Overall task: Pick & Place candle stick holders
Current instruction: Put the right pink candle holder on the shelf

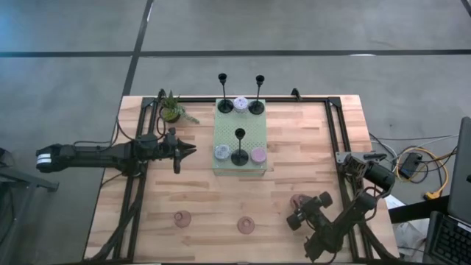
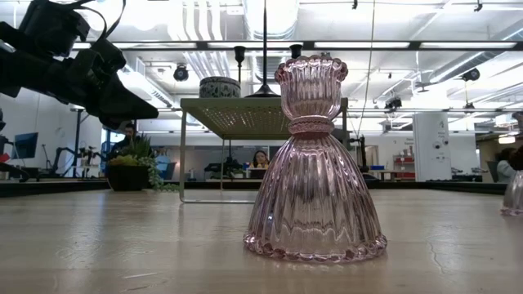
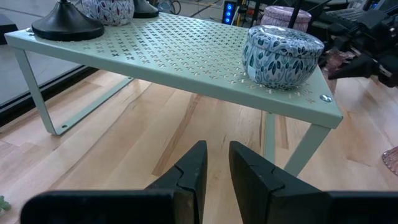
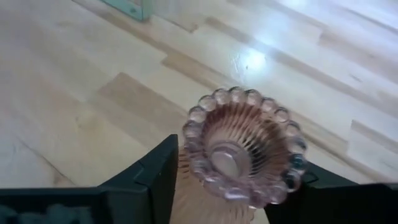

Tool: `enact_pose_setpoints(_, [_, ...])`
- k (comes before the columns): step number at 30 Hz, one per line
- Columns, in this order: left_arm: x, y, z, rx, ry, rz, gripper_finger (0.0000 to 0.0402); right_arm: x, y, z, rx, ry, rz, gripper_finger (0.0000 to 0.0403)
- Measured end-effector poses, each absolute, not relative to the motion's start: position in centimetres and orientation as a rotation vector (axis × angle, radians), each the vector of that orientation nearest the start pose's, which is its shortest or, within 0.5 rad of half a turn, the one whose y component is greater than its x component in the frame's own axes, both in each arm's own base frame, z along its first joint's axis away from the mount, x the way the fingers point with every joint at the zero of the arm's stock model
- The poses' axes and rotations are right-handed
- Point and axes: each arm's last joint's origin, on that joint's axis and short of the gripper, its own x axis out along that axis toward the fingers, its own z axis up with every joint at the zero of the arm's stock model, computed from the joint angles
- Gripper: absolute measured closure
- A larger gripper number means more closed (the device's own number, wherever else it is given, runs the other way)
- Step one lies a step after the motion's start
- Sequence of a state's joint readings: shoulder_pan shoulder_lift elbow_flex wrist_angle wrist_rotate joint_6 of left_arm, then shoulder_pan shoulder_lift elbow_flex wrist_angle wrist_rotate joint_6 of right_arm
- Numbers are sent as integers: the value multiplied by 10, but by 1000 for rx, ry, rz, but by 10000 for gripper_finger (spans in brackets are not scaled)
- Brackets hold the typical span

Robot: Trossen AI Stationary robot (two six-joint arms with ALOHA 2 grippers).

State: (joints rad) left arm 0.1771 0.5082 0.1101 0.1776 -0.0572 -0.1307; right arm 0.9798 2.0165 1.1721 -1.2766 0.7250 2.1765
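Right jaws straddle a pink glass holder; grip unsettled.

The right gripper (image 4: 233, 180) has its fingers either side of the pink glass candle holder (image 4: 239, 155) at the table's five o'clock; whether they pinch it I cannot tell. Ribbed glass could slip or tip if squeezed off-centre. The left gripper (image 3: 214, 177), nearly closed and empty, waits at nine o'clock of the green rack (image 1: 243, 136), which carries black candlesticks (image 1: 239, 147) and cups.
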Motion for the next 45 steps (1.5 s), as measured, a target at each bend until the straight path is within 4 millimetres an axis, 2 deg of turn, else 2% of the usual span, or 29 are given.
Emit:
enact_pose_setpoints(6, [130,25,171,-143,205,247,330,182,235,126,249,668,-1011,282])
enact_pose_setpoints(18, [130,25,171,-143,205,247,330,183,237,133,264,699,-1011,282])
enact_pose_setpoints(21, [130,25,171,-143,205,247,330,181,236,142,299,710,-1005,282])
enact_pose_setpoints(29, [130,25,171,-143,205,247,330,174,219,188,321,643,-961,282])
enact_pose_setpoints(35, [130,25,171,-143,205,247,330,178,186,230,353,577,-916,282])
enact_pose_setpoints(40, [130,25,171,-143,205,247,330,182,142,264,303,609,-902,282])
enact_pose_setpoints(45, [130,25,171,-143,205,247,330,180,96,293,265,535,-913,282])
